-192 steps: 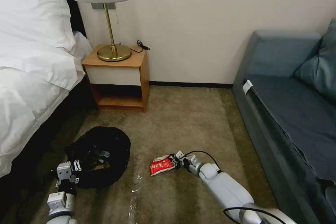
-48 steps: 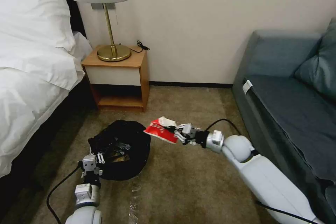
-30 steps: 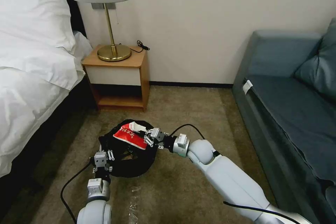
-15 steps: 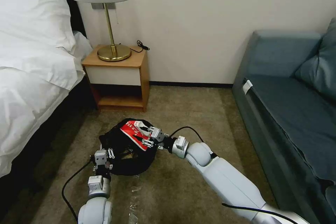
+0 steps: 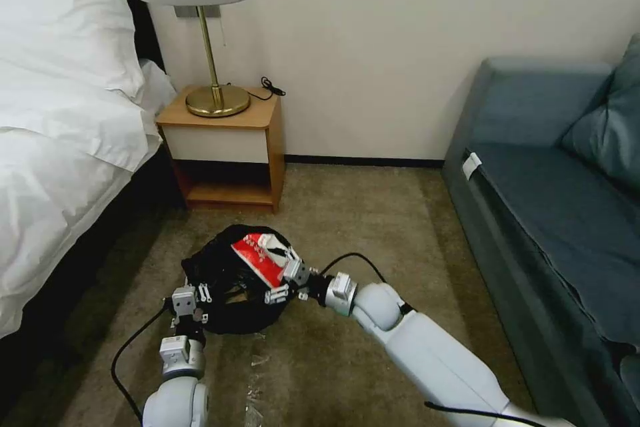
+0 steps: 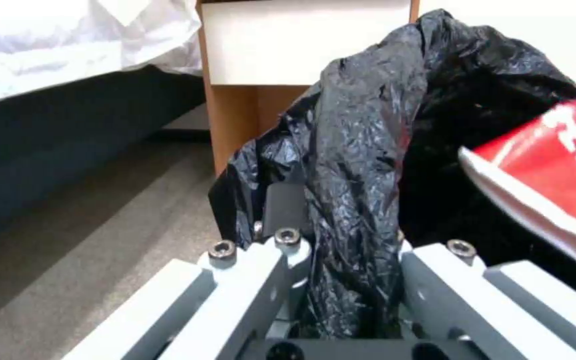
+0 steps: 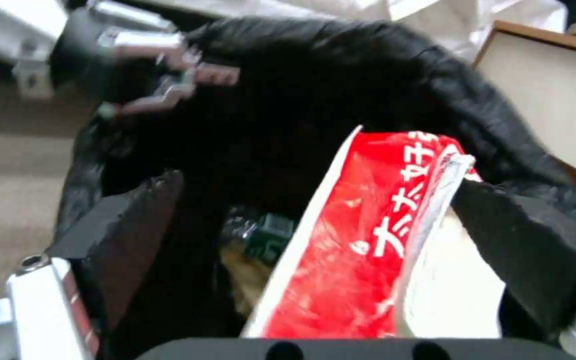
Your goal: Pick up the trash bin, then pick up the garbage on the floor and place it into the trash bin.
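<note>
**A:** So where does everything sit?

**B:** The trash bin is on the carpet between the bed and the sofa, out in front of the nightstand with the lamp on it. Its black liner bag is all bunched up over the rim.

**A:** And the left gripper?

**B:** The left gripper is at the near side of the bin, and in the left wrist view its fingers are pinched together on a fold of the liner at the rim.

**A:** What about the red packet?

**B:** The red-and-white packet is over the bin's mouth, at the side toward the sofa, tilted up on edge. The right gripper reaches in from that side. In the right wrist view its fingers are spread wide, and the packet leans against one pad with a clear gap to the other, so it isn't clamped.

**A:** Anything inside the bin?

**B:** Some other litter down at the bottom, can't tell exactly what.
</note>
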